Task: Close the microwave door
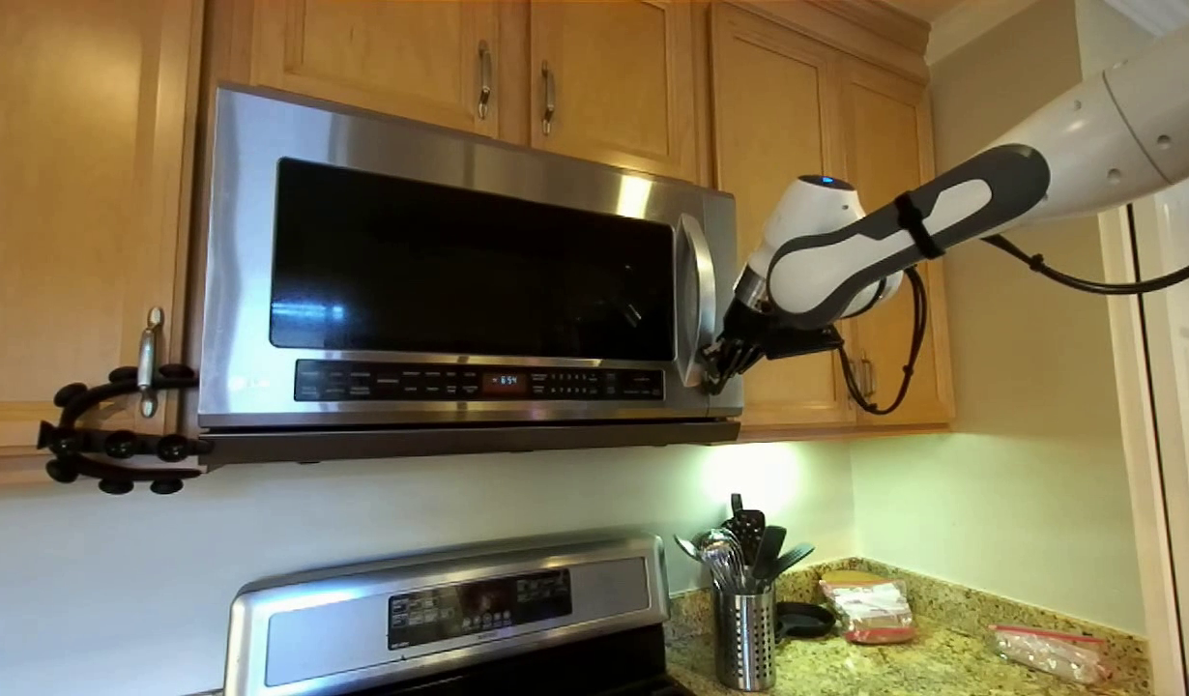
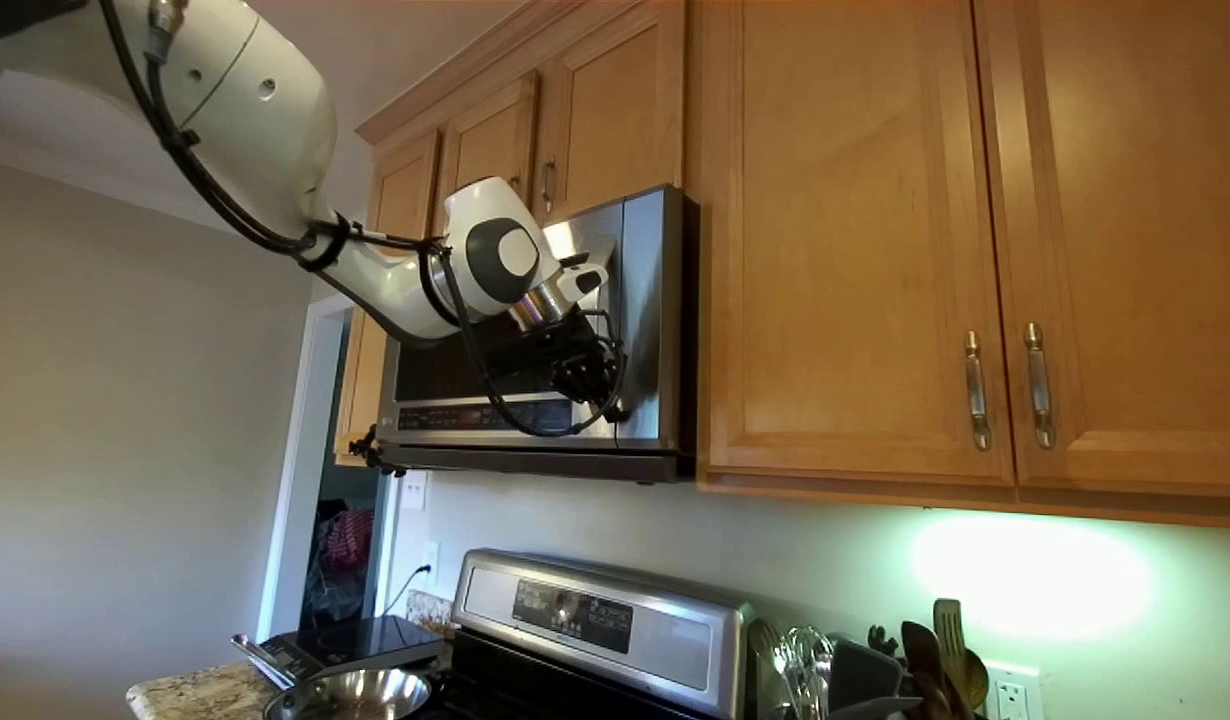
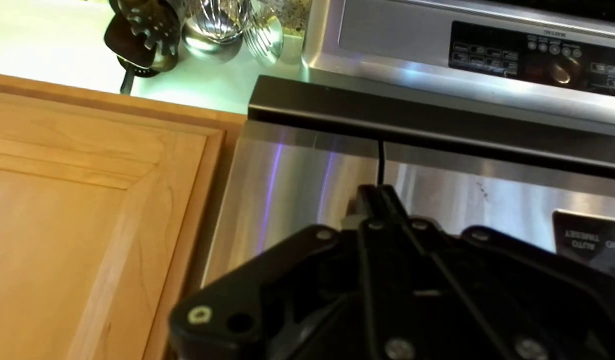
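Note:
The microwave door (image 1: 469, 261) is a steel-framed panel with a dark glass window and a curved bar handle (image 1: 696, 300) at its right edge. It looks flush with the steel strip beside it in an exterior view. In the wrist view, the door's steel edge (image 3: 447, 200) meets that strip at a thin dark seam. My gripper (image 1: 712, 375) is at the door's lower right, beside the handle's lower end. It also shows in an exterior view (image 2: 615, 408). In the wrist view the fingertips (image 3: 376, 191) are together with nothing between them, over the seam. Whether they touch the steel I cannot tell.
Wooden cabinets (image 1: 778, 126) surround the microwave. A black flexible-legged stand (image 1: 121, 445) hangs at its lower left. Below are the stove's control panel (image 1: 478, 609) and a steel utensil holder (image 1: 746, 638). A pan (image 2: 360, 692) stands on the stove. A cable (image 2: 475, 350) loops along the arm.

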